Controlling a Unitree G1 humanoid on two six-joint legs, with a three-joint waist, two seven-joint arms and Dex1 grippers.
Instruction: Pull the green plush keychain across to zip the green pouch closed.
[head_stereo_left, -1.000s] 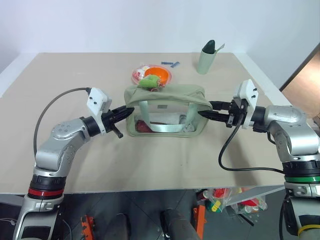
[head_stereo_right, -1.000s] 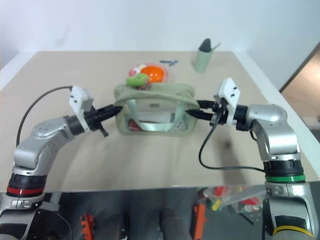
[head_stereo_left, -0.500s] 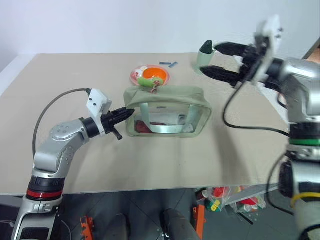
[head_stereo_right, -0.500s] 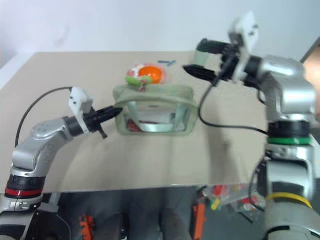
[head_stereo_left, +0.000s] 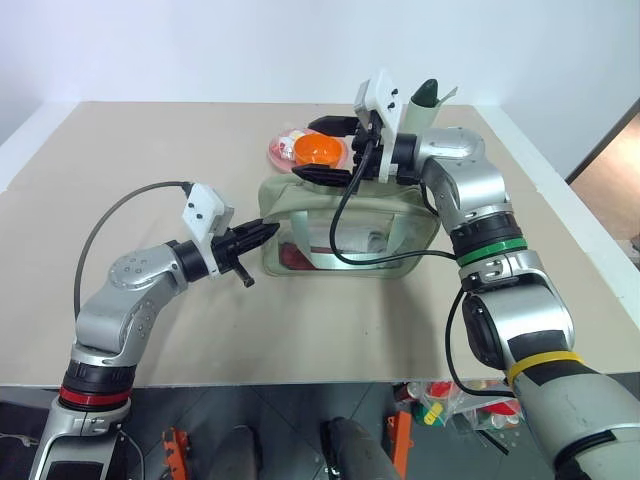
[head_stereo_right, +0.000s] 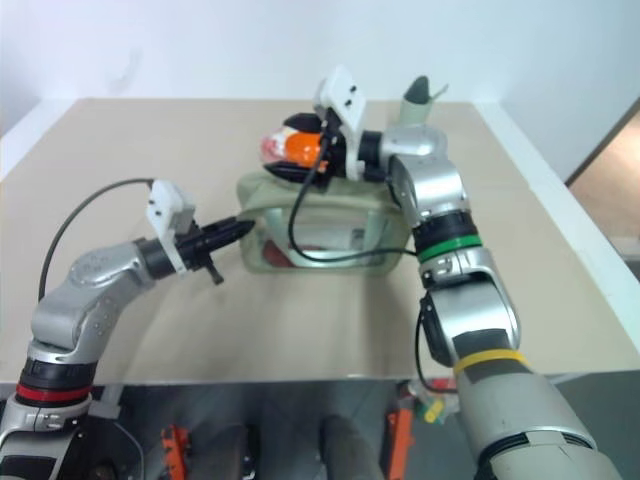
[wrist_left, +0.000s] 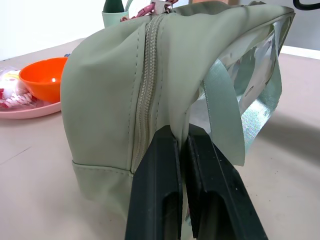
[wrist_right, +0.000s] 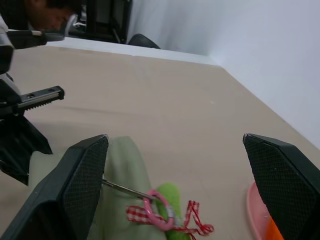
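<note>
Right gripper hangs wide open over the far edge of the green pouch, fingers straddling the green plush keychain just below and between them, lined up, it seems, for a grab. Left gripper is pinched tight on the pouch's end fabric right at its tips, likely bracing the pouch so the zipper can run away from it.

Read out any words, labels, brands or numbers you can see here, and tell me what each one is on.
No text can be read here.
Small pale patch on the pouch window: too small to tell whether it carries print.
Wrappers on the pink plate: red and white marks, too blurred to read.
</note>
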